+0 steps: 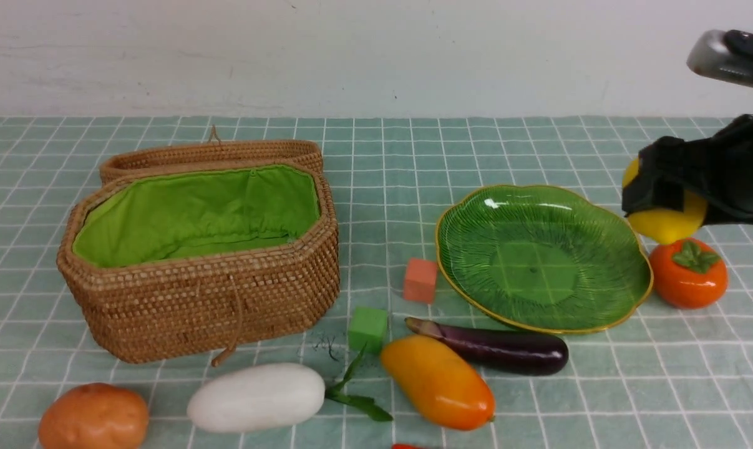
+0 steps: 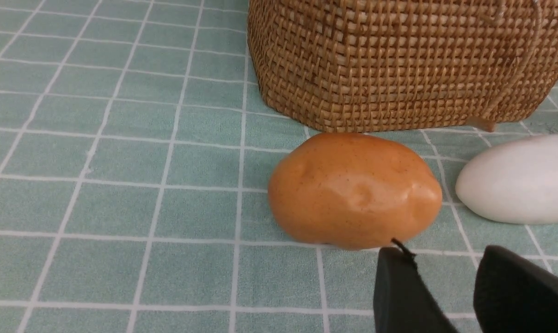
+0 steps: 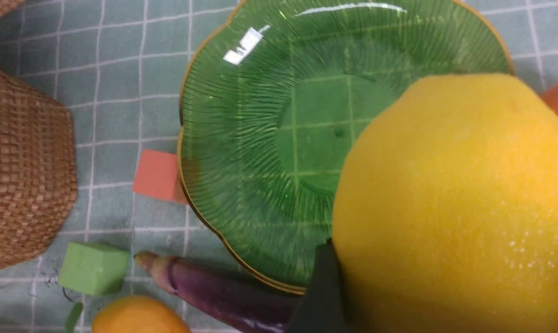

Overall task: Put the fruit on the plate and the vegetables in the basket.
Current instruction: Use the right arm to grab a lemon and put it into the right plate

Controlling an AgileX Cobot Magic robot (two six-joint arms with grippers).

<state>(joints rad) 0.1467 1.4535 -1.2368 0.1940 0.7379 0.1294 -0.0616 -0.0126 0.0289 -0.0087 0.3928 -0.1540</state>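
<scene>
While the woven basket [image 1: 201,299] stands open at the left and no vegetable shows inside its green lining, the step in hand, as I judge it, belongs to the right side of the table. The green plate [image 1: 541,262] lies there bare, its wider axis running left to right. The radish [image 1: 256,397], the mango [image 1: 438,381] and the eggplant [image 1: 501,349] lie on the cloth along the near side, and the potato [image 1: 93,416] at the near left corner.

The right gripper [image 1: 660,187] is closed around the lemon [image 1: 669,226] and holds it above the cloth, just outside the plate's right edge and just beyond the persimmon [image 1: 688,274]. So the plate lies to the left of this gripper and slightly nearer, and I think the lemon must travel that way before it is let go. The right arm is clearly the nearer one for this.

The front view shows that the lemon is not yet over the plate. The right wrist view shows the plate's empty middle beyond the fruit. The left gripper [image 2: 459,291] appears in 1 view only, its own wrist view: its jaws stand a little apart with nothing between them, just before the potato.

2 small cubes, salmon [image 1: 420,280] and green [image 1: 368,328], lie between basket and plate.
</scene>
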